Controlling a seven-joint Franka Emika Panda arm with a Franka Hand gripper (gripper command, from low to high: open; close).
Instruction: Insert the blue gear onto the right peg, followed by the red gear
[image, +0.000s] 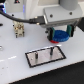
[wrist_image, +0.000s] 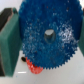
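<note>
My gripper (image: 60, 33) is shut on the blue gear (image: 61, 36), holding it in the air just beyond the far right corner of the grey plate (image: 45, 59). In the wrist view the blue gear (wrist_image: 47, 35) fills the frame, its centre hole showing, with green finger pads (wrist_image: 9, 42) pressed on its toothed rim from both sides. Part of the red gear (wrist_image: 32, 66) peeks out from under it on the white table. The right peg (image: 51, 49) stands upright at the plate's right end in the exterior view, with its twin, the left peg (image: 37, 52), at the other end.
A small beige and white device (image: 19, 30) sits on the table at the exterior view's left, with black cables (image: 30, 21) running behind it. The arm's body (image: 55, 12) looms over the back right.
</note>
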